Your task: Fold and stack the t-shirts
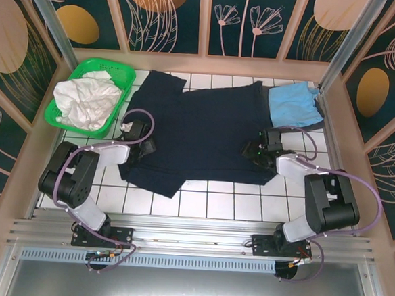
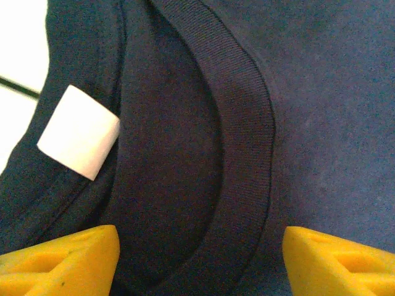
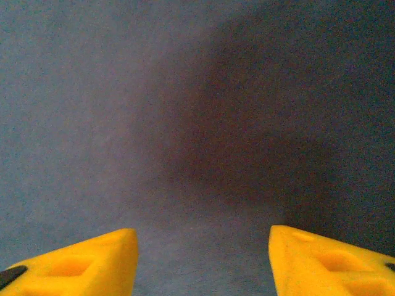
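Observation:
The large dark navy t-shirt (image 1: 198, 131) lies spread flat across the white tiled table (image 1: 234, 198). A folded light blue t-shirt (image 1: 294, 104) rests at the back right, touching the navy one's corner. My left gripper (image 1: 141, 136) hovers over the navy shirt's left edge. In the left wrist view it (image 2: 200, 262) is open over the ribbed collar (image 2: 247, 98), beside a white label (image 2: 79, 131). At the shirt's right edge my right gripper (image 1: 260, 148) is low over plain navy cloth (image 3: 185, 123). Its wrist view shows it (image 3: 202, 262) open, with nothing pinched.
A green plastic basket (image 1: 101, 64) holding crumpled white cloth (image 1: 85, 99) stands at the back left, next to the navy shirt's sleeve. Patterned walls enclose the table on three sides. Bare tiles show along the near edge, in front of the shirt.

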Robot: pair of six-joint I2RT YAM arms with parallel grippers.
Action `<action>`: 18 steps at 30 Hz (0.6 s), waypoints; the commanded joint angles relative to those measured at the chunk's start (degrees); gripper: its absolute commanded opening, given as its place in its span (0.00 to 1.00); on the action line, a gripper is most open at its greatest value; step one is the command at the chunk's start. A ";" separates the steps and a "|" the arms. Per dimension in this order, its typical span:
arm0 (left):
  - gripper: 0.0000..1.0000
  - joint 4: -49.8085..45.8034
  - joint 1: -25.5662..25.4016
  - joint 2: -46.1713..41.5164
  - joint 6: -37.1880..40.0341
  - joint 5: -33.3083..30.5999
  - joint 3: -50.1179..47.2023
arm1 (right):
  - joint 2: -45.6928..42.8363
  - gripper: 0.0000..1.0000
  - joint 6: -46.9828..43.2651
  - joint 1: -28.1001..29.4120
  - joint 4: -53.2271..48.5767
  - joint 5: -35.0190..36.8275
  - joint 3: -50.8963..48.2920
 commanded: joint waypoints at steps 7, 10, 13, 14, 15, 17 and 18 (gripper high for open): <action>0.71 -3.46 2.00 -1.31 0.32 -3.22 -3.77 | 13.67 0.63 -11.83 -10.07 -7.88 16.31 29.39; 0.71 -3.88 1.96 -1.27 1.11 -3.16 -2.88 | 24.45 0.63 -16.74 -11.70 -10.62 19.11 40.48; 0.71 -3.88 1.92 -2.01 1.70 -3.08 -2.54 | 35.66 0.64 -19.88 -12.90 -16.41 20.56 52.45; 0.71 -3.93 1.93 -2.25 1.83 -2.95 -2.52 | 39.28 0.64 -20.51 -13.17 -18.34 21.64 56.39; 0.72 -3.97 1.96 -2.47 1.96 -2.78 -2.47 | 41.94 0.65 -21.08 -13.31 -19.95 23.00 59.43; 0.72 -4.06 1.96 -3.03 2.29 -2.74 -2.59 | 47.13 0.66 -21.23 -14.00 -24.03 25.94 66.08; 0.72 -4.06 1.95 -3.33 2.53 -2.68 -2.53 | 49.60 0.66 -20.79 -14.60 -26.28 26.92 69.23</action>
